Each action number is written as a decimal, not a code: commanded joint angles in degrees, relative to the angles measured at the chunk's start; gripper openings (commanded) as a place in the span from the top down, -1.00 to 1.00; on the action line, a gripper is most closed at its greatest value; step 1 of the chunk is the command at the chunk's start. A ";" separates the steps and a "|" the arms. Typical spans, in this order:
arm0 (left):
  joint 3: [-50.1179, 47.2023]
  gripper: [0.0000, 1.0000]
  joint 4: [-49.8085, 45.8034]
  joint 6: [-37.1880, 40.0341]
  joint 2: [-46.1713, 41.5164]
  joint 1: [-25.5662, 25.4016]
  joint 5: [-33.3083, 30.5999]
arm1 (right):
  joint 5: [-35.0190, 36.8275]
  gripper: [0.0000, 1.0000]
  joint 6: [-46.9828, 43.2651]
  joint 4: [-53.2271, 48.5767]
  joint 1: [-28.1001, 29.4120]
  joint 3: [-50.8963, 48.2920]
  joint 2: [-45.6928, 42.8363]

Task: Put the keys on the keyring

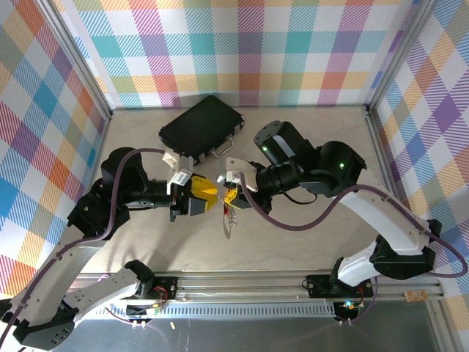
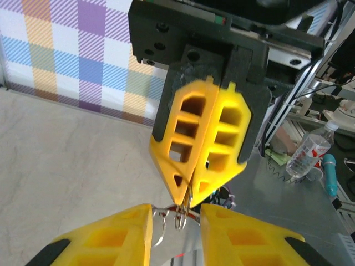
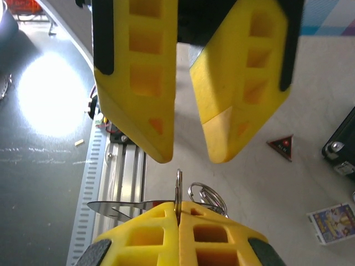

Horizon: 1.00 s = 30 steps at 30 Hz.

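My right gripper is shut on the keyring, a thin silver loop seen edge-on and standing up from its yellow fingertips. Smaller silver rings and a flat silver blade hang from the loop. My left gripper is open, its fingers either side of the keyring, apart from it. In the top view the two grippers meet tip to tip above mid-table, left gripper, right gripper, with the blade dangling below. Of the keys I see only a red sliver by the loop.
A black case lies behind the grippers at the back of the table. A dark red flat triangle and a small printed card lie on the table near the case. The aluminium rail runs along the near edge.
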 commanded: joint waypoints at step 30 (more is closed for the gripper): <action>-1.39 0.72 -2.03 3.54 3.12 -4.81 -0.63 | -0.09 1.00 -0.61 -2.47 0.36 1.65 1.10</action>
